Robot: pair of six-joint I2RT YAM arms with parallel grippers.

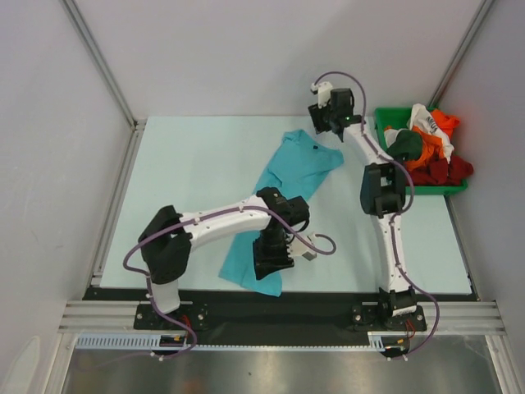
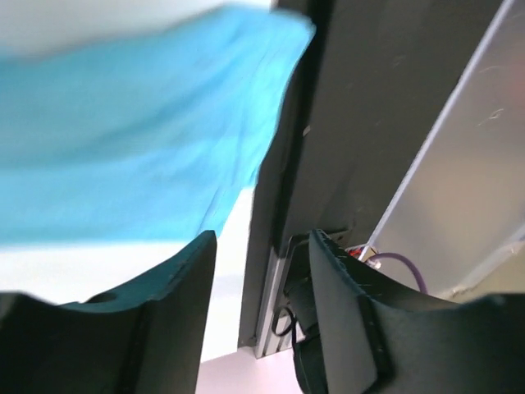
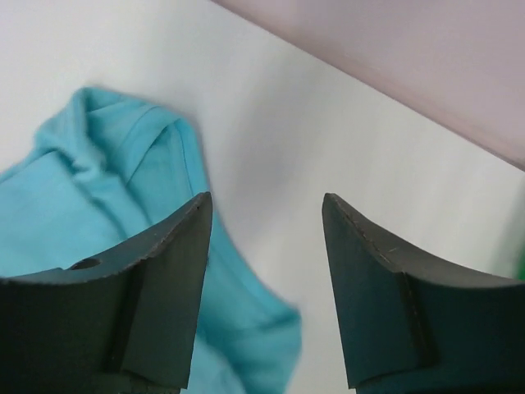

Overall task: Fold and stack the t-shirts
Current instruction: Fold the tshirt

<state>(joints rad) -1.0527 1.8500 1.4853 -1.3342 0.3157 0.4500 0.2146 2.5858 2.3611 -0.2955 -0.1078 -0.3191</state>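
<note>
The turquoise t-shirt (image 1: 299, 168) lies limp and light; we would pinch its near hem and far shoulder. Our left gripper (image 2: 261, 246) and right gripper (image 3: 267, 205) both stand apart, empty.

You are seeing the left arm (image 1: 221, 220) and right arm (image 1: 394, 246) wearing white shells with black joint housings, purple cables (image 1: 325, 246) trailing; the left tool (image 2: 262, 238) and right tool (image 3: 267, 201) are showing matte black fingers (image 3: 164, 279).

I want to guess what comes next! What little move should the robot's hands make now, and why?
Probably lower the right hand onto the collar end of the turquoise shirt and pinch it. Both hands are open and empty, the shirt lies unfolded, and the left hand hovers by its other end.
</note>
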